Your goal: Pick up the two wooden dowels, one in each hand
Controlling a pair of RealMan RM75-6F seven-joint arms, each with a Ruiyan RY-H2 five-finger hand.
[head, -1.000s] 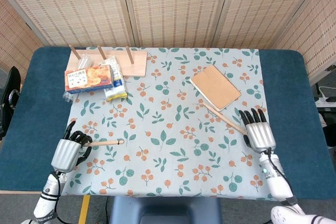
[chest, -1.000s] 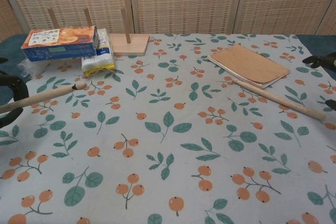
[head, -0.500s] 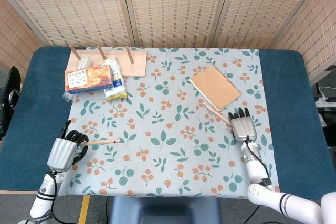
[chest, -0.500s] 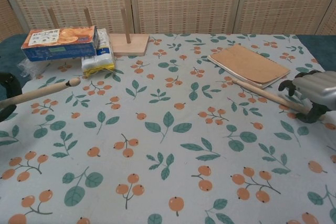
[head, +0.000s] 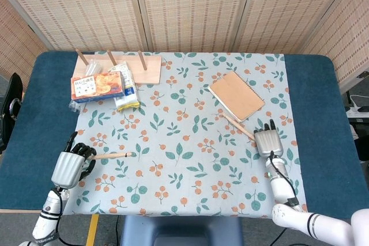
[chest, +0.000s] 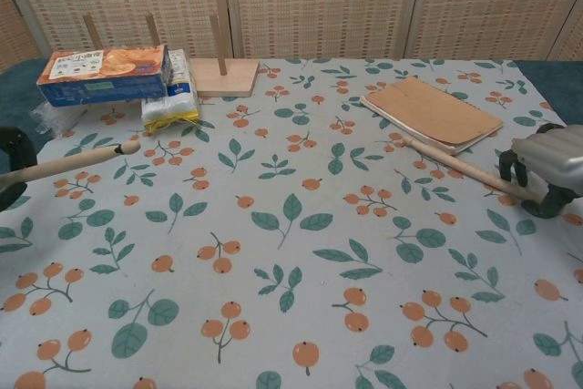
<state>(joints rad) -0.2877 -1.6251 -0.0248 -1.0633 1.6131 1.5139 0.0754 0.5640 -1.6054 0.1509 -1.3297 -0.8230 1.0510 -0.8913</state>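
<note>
- Left hand grips one dowel at its near end; rod sticks out to the right over the cloth. In the chest view its rounded tip sits clear above the fabric, so it is lifted off the table.
- Right hand sits over the near end of the second dowel, palm down, fingers curled down around the rod. Thumb is down on the near side.
- Second dowel lies flat on the cloth, running diagonally from just beside the notebook toward the right hand. Far end nearly touches the notebook's edge.
- Can't tell whether the right hand has actually clamped the rod or just cages it; no lift visible.
- Back left: wooden peg board with upright pegs, orange-and-blue box in front of it, yellow-edged packet beside the box.
- Blue table shows at either side of the cloth.
</note>
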